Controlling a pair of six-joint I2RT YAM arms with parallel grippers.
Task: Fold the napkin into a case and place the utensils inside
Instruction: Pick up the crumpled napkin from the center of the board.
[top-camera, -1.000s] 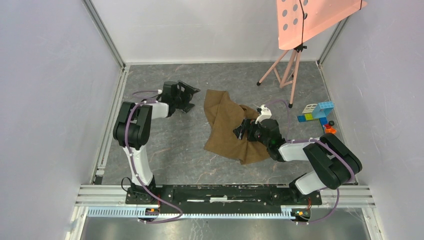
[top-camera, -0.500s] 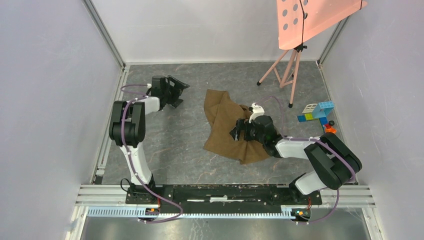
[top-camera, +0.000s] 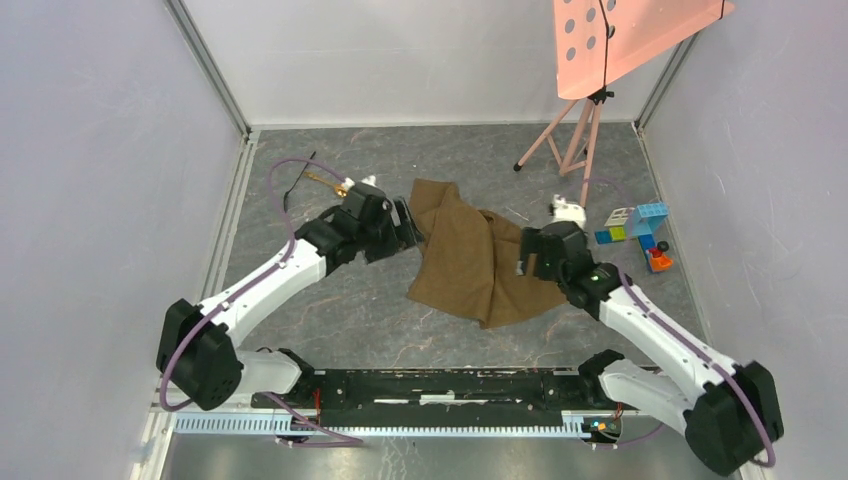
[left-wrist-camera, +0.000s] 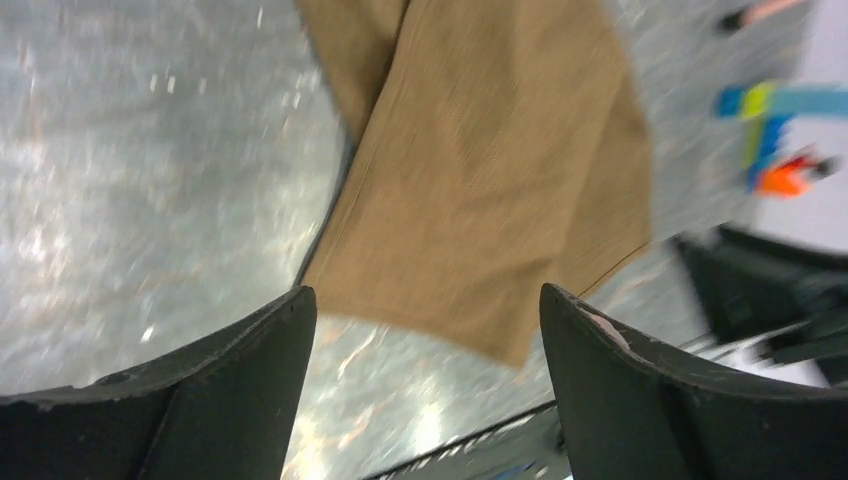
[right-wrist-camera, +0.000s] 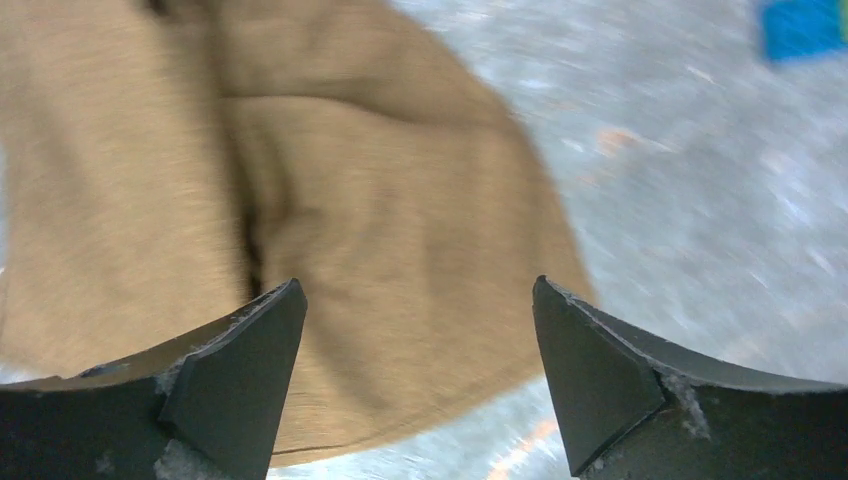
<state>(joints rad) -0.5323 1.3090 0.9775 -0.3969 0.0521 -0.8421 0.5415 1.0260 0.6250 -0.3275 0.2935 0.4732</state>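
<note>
The brown napkin (top-camera: 465, 262) lies crumpled and partly folded over itself in the middle of the table. My left gripper (top-camera: 405, 226) hovers open at its upper left edge; in the left wrist view the napkin (left-wrist-camera: 480, 170) lies ahead of the gripper (left-wrist-camera: 425, 300), nothing between the fingers. My right gripper (top-camera: 522, 263) is open over the napkin's right side; in the right wrist view the napkin (right-wrist-camera: 330, 220) fills the space under the gripper (right-wrist-camera: 418, 290). The gold spoon (top-camera: 325, 180) and the thin black utensil (top-camera: 296, 182) lie behind the left arm.
Coloured toy blocks (top-camera: 635, 222) and a small orange piece (top-camera: 658, 260) sit at the right, blurred in the left wrist view as blocks (left-wrist-camera: 775, 130). A pink stand on a tripod (top-camera: 580, 130) stands at the back right. Grey walls close in the table.
The left arm swung from the back left to the napkin's left edge, uncovering the utensils. The right gripper shifted from the napkin's middle toward its right side.
</note>
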